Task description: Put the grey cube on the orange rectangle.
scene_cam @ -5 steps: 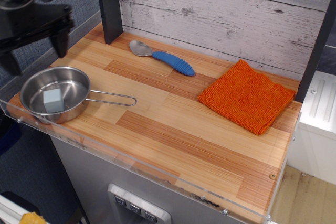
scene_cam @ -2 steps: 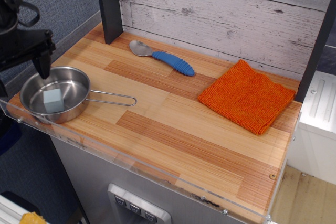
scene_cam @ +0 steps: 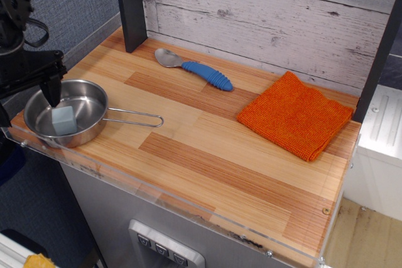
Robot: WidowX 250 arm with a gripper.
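Note:
The grey cube (scene_cam: 64, 120) lies inside a steel pan (scene_cam: 95, 94) at the front left of the wooden counter. The orange rectangle (scene_cam: 295, 115), a folded knitted cloth, lies flat at the far right of the counter, well away from the cube. My black gripper (scene_cam: 27, 111) hangs over the left part of the pan. It is open and empty. One finger (scene_cam: 51, 91) is just above and behind the cube, and the other is cut off by the left edge of the frame. The cube is not touched.
A spoon (scene_cam: 198, 69) with a blue ribbed handle lies at the back centre. The pan's wire handle (scene_cam: 135, 117) points right. A dark post (scene_cam: 130, 7) stands at the back left. A clear lip (scene_cam: 188, 202) runs along the counter's front edge.
My gripper has come down and to the left, from above the counter's left edge to just over the pan. The cube, the pan and the cloth have not moved.

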